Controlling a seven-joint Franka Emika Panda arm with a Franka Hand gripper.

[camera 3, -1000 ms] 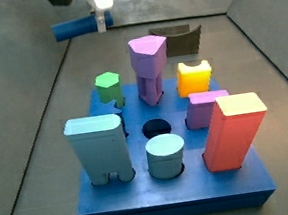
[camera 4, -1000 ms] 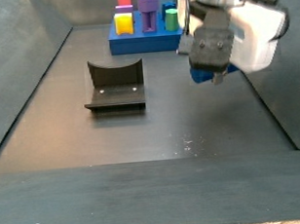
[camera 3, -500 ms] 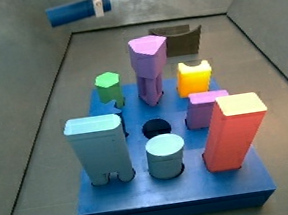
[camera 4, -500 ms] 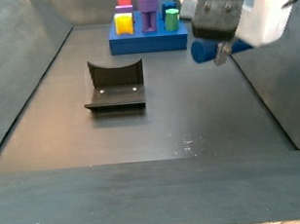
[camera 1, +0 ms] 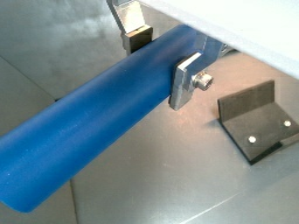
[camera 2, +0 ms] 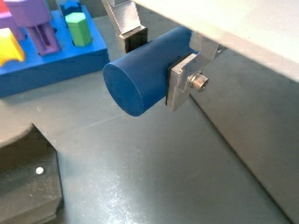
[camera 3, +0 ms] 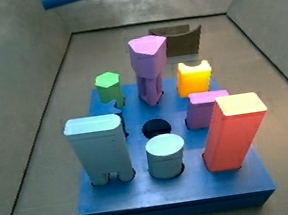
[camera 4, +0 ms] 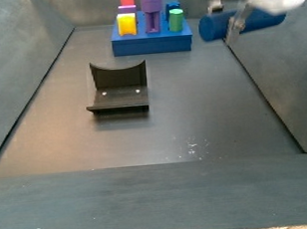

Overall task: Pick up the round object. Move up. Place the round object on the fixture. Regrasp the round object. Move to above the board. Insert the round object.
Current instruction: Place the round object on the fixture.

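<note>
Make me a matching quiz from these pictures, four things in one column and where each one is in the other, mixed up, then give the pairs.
Things:
1. round object
2. fixture
3. gripper
4. red peg

Places:
A. standing on the board
B. on the floor, apart from the board
C. held level between the fingers, up in the air
D. raised high, shut on the cylinder

Pairs: 1-C, 2-B, 3-D, 4-A

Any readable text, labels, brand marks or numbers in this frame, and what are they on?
None: no words, numbers or signs can be read on the round object held in the pincer high above the floor, nor on the fixture, the board or its pegs.
</note>
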